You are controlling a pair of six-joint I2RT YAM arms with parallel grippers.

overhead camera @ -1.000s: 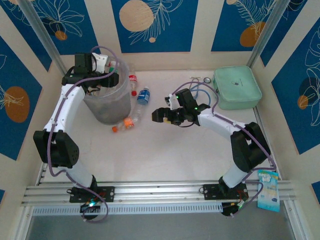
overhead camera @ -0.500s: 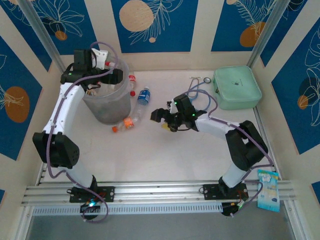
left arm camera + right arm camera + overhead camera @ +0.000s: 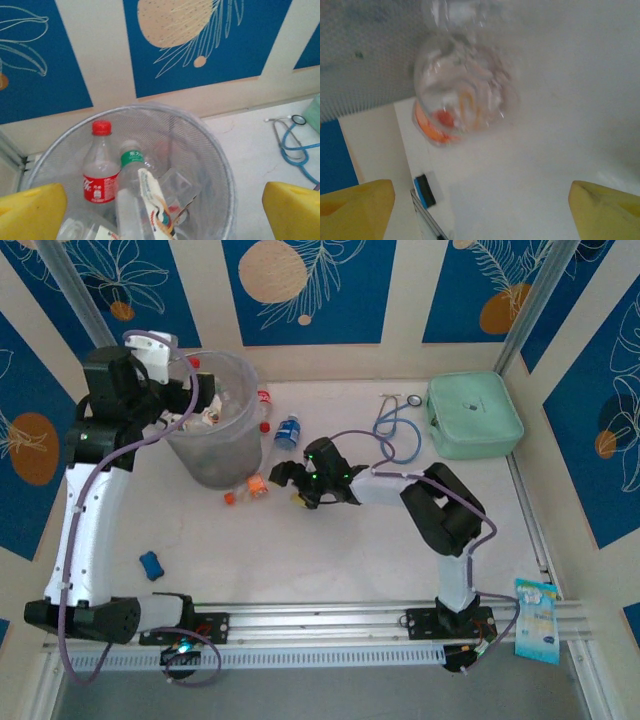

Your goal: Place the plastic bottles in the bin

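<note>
The bin (image 3: 215, 440) stands at the back left with several plastic bottles inside, among them a red-capped bottle (image 3: 101, 167) and a green-capped bottle (image 3: 131, 192). My left gripper (image 3: 195, 395) hangs open over the bin's left rim; in the left wrist view the left gripper (image 3: 160, 215) holds nothing. Beside the bin lie a red-labelled bottle (image 3: 265, 405), a blue-labelled bottle (image 3: 288, 430) and an orange-labelled bottle (image 3: 250, 486). My right gripper (image 3: 284, 485) is low and open just right of the orange-labelled bottle (image 3: 460, 105), which lies ahead of its fingers (image 3: 355, 207).
A mint-green case (image 3: 474, 415) sits at the back right with a blue stethoscope (image 3: 400, 430) beside it. A small blue object (image 3: 151, 564) lies on the table at the front left. The bin wall (image 3: 360, 60) rises close behind the orange-labelled bottle.
My left gripper has opened above the bin and its arm has drawn back to the left. My right gripper has slid left across the table up to the orange-labelled bottle.
</note>
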